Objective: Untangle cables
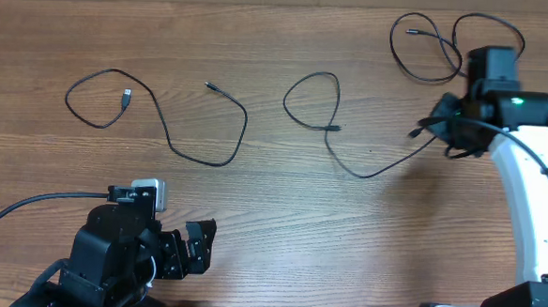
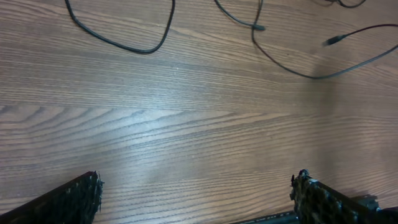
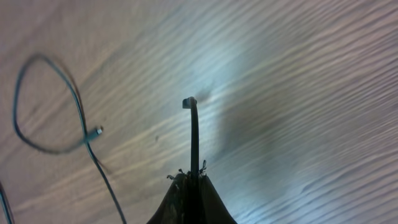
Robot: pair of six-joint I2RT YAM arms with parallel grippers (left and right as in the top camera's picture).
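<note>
Cables [image 1: 333, 128] on table [image 1: 271, 219] | right tool [image 3: 193, 179] pinching one | left tool [image 2: 196, 188] agape

The overhead view looks straight down from high above the table [image 1: 281, 201] and takes in both arms. The left wrist view sits raised at the near edge, facing across the wood, with the left claw [image 2: 198, 180] in its bottom corners. The right wrist view hangs close, aimed steeply down past the right claw [image 3: 191, 177]. All three views share the middle cable [image 1: 335, 127].
</note>
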